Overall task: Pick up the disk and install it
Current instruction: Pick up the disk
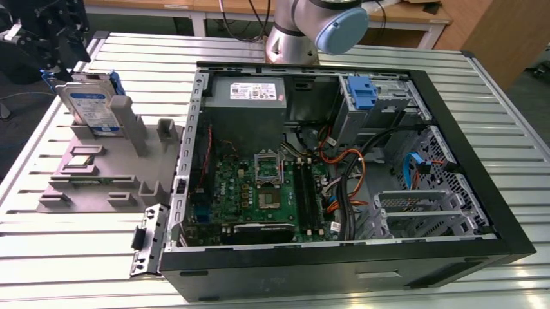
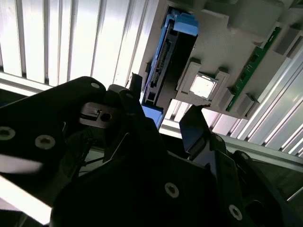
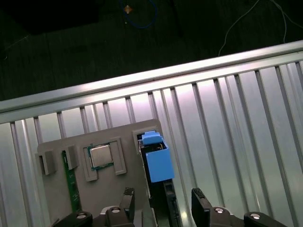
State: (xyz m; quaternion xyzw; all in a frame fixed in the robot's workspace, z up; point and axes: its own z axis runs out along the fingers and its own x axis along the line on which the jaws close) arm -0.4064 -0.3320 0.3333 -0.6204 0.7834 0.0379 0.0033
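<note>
The disk [image 1: 90, 106] stands upright on edge in a grey holder [image 1: 86, 187] at the exterior view's left, silver with a white-and-blue label and blue rails. My black gripper [image 1: 58, 69] hangs just above its top end. In both wrist views the gripper [image 3: 163, 201] [image 2: 163, 106] is open, and its two fingers [image 3: 127, 198] straddle the blue-railed end of the disk [image 3: 158, 161] [image 2: 163, 61] with a gap on each side. Nothing is held.
The open computer case [image 1: 481, 167] lies on the slatted metal table to the holder's right, with a blue bracket [image 1: 365, 96] in its drive bay and a grey power supply [image 1: 249, 93]. The holder also carries a processor chip [image 3: 100, 156] and a memory stick [image 3: 71, 182]. The table's edge [image 3: 142, 75] runs close by.
</note>
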